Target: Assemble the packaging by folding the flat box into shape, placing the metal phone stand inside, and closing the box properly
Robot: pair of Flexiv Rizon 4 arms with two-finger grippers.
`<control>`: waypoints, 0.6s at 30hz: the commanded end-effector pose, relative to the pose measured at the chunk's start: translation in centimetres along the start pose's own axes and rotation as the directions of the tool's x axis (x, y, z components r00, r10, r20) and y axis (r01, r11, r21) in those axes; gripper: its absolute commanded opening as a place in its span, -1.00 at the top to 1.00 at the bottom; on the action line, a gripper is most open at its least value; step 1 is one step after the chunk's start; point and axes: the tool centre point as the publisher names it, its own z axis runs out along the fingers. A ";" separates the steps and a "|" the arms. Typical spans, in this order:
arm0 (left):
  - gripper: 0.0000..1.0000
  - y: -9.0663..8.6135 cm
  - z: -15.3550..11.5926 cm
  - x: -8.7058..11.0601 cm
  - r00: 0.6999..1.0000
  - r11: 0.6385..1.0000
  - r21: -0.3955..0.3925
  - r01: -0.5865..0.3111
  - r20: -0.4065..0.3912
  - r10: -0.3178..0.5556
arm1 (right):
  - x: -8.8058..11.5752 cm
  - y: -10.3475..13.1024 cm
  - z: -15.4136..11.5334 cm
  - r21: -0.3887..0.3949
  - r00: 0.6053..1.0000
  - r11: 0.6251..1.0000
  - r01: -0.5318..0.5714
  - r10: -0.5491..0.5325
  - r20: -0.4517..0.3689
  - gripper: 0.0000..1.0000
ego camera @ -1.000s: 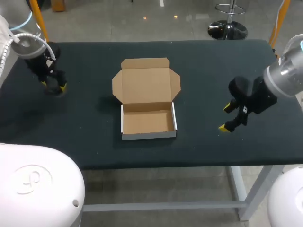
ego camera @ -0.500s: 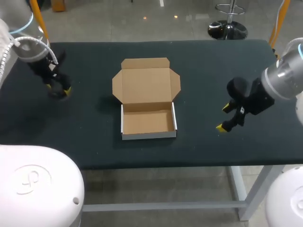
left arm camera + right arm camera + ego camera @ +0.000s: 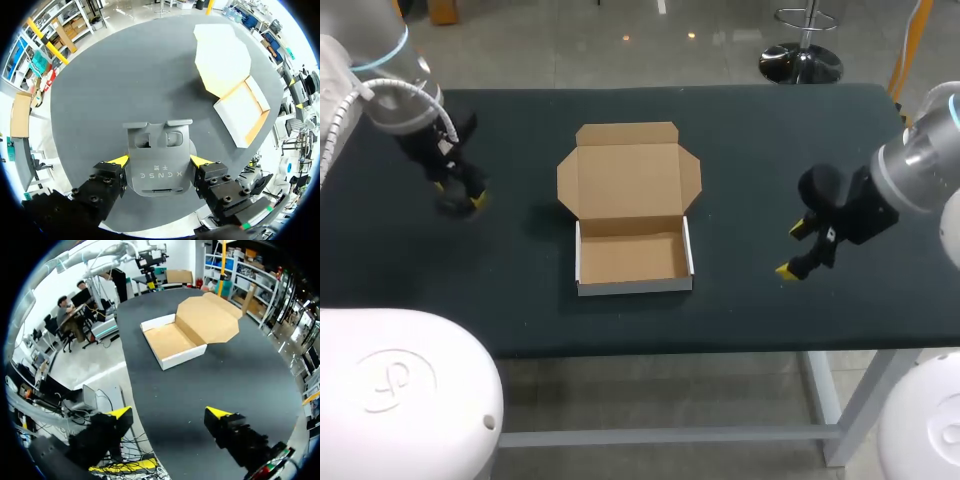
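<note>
While the open cardboard box (image 3: 630,258) lies mid-bench (image 3: 760,130), lid flap folded back, the dark metal phone stand (image 3: 159,172) is clamped in the left gripper (image 3: 160,160), well left of the box. The right gripper (image 3: 798,248) is spread wide and empty, angled down, well right of the box.
</note>
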 end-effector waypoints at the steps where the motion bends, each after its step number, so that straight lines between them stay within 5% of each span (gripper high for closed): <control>1: 1.00 0.4 -0.6 1.3 1.000 1.000 0.005 -0.002 0.011 0.002 | 0.0 -0.1 -0.2 -0.002 1.000 1.000 0.001 -0.001 -0.006 -1.00; 18: 1.00 -0.8 -1.1 8.3 0.998 0.997 -0.035 -0.067 -0.003 0.067 | 0.0 -0.1 -0.2 -0.002 1.000 1.000 0.001 -0.001 -0.006 -1.00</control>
